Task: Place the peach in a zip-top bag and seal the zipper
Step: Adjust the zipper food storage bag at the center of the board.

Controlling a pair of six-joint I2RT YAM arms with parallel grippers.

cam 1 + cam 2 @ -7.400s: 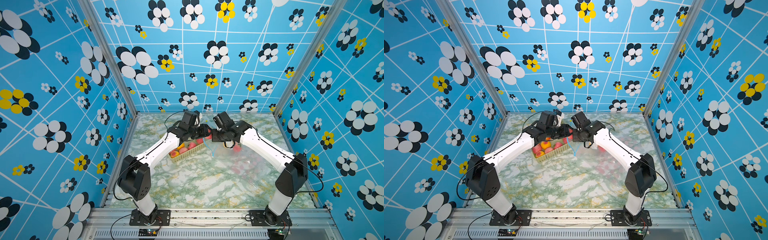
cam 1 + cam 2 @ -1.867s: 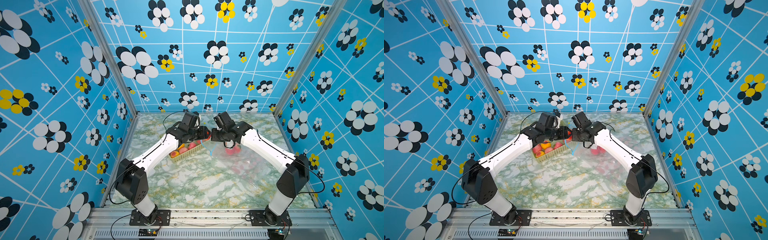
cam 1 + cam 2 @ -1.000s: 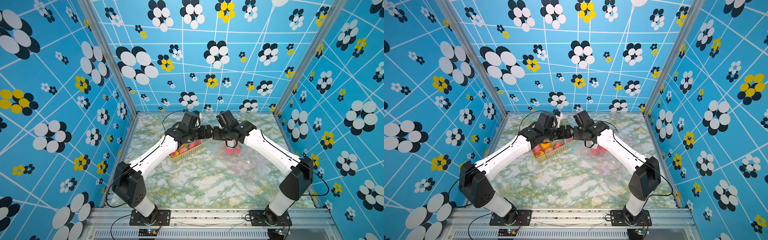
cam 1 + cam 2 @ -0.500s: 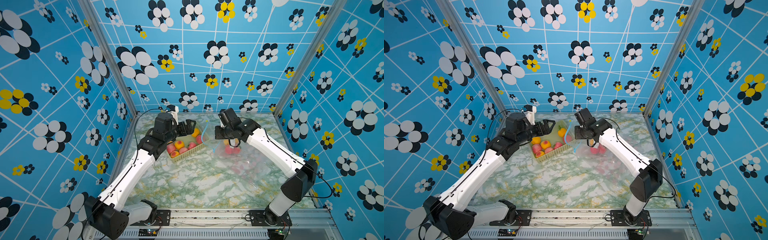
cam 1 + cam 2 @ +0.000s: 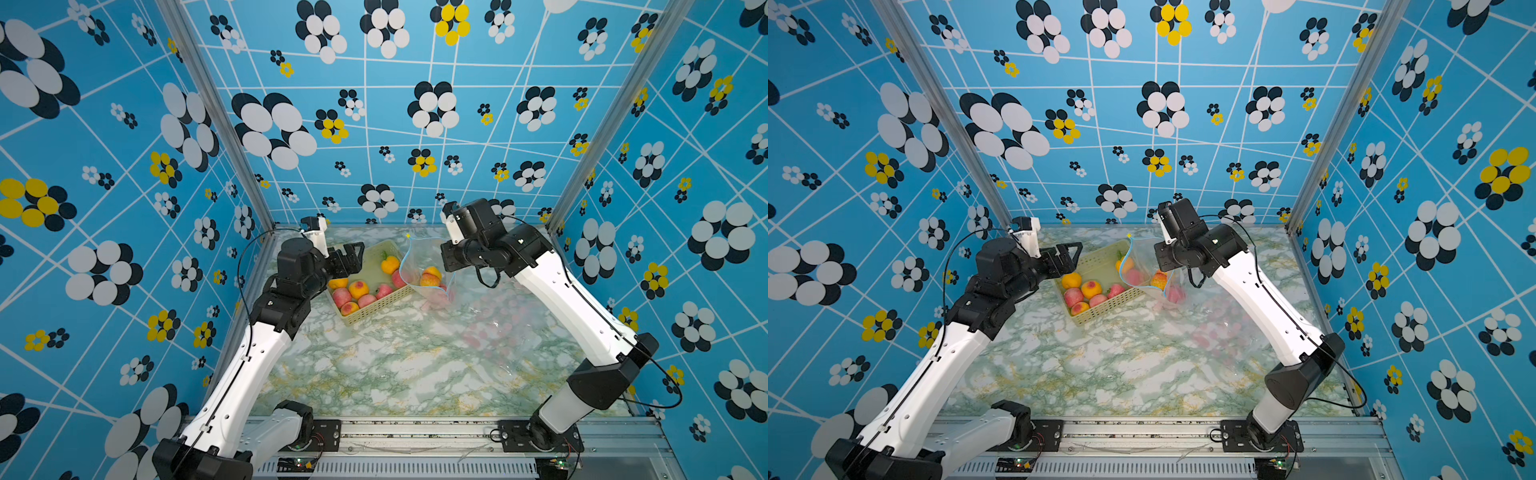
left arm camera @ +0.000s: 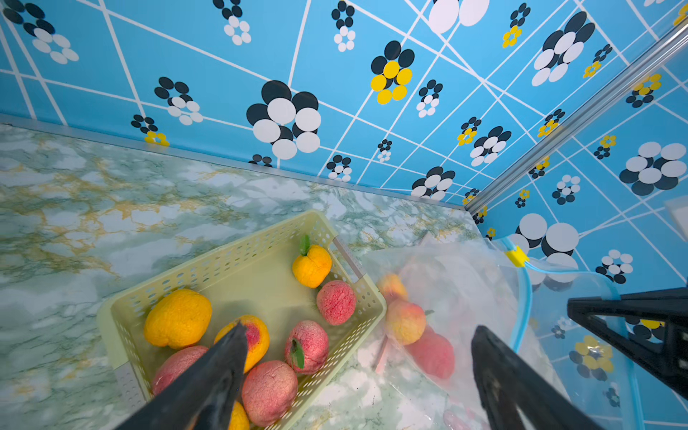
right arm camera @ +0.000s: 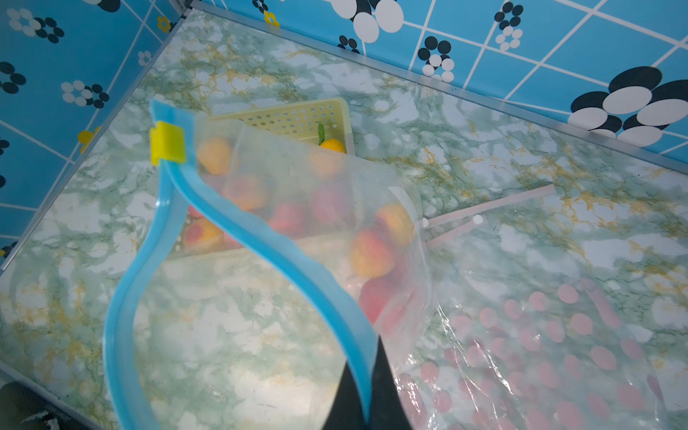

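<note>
Right hand (image 7: 366, 387) is pinched tight on the blue zipper track (image 7: 260, 238) of the zip-top bag (image 7: 298, 193), fingers together with one lip of the track between them. We see the bag hanging from that pinch, mouth end up. Its bottom end is down on the desk (image 5: 395, 374) just beside the basket (image 5: 374, 309); can't tell whether bag and basket touch. Mouth is open: the two lips bow apart into a wide loop. The yellow slider (image 7: 167, 143) sits at the end of the track away from the pinch.

We find the peach (image 6: 405, 322) inside the bag, low down, visible through the clear film. Two more fruits are in there with it, a yellowish one (image 6: 391, 286) close beside it and a redder one (image 6: 432, 353) at the bag's bottom.

On the other side the left hand (image 5: 353, 257) has its fingers spread wide with nothing between them. We place it above the left end of the basket, clear of the fruit, pointing across towards the bag.

The basket is pale yellow, perforated, flat on the desk. In it we count several pink-red peaches, a large orange fruit (image 6: 178, 318) and a small orange one with a green stem (image 6: 312, 266).

We also see a second clear bag (image 7: 558, 335), printed with pink dots, lying flat on the desk under the right arm, near the held bag.
</note>
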